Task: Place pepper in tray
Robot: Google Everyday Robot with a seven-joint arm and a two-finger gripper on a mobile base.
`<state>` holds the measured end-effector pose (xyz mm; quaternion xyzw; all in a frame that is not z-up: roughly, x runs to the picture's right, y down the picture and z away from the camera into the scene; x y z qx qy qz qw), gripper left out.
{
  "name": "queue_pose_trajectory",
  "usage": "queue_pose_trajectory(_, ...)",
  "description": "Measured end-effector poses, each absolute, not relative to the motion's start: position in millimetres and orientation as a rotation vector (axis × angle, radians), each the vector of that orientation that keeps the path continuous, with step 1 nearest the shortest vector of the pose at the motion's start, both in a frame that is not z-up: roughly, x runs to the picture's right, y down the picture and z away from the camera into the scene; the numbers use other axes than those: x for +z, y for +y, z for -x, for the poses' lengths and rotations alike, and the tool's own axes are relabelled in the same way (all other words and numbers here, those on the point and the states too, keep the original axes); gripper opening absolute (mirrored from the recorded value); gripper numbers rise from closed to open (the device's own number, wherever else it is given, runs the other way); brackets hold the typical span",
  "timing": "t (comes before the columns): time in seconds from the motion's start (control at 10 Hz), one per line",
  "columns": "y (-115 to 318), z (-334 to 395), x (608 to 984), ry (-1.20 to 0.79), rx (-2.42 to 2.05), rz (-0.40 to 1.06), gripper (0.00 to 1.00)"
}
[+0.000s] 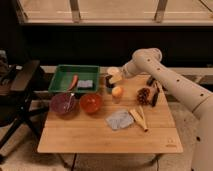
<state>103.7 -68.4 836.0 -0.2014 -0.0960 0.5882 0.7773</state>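
Pepper [117,91] sits on the surface [100,137] just under the spread hand [113,79]. Left of the hand in view, the tray [59,76] holds a slim red-orange thing [74,82] and a grey pad [85,84].

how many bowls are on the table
2. The purple bowl stands in front of the green tray; the red bowl is beside it, toward the pepper. None seems hidden. The claw hangs open just above the pepper.

Scene dim. Pale bright band along top edge, near-black band below it. Light from above falls on wooden table [100,135], lower centre, warm tone. Whole frame soft and blurred. Gripper [114,76] at frame centre, just above pepper [117,91], outline smeared.
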Motion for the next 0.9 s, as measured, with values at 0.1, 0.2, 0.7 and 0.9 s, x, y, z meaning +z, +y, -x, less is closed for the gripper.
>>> queue_pose_trajectory(0.1,-70,-100,832,-0.229,1.325,0.432,0.8)
queue_pose_trajectory(0.2,-71,-94,828,-0.251,1.37,0.433,0.8)
queue_pose_trajectory(0.7,-73,-82,826,-0.271,1.393,0.471,0.8)
queue_pose_trajectory(0.9,-75,-56,828,-0.274,1.365,0.489,0.8)
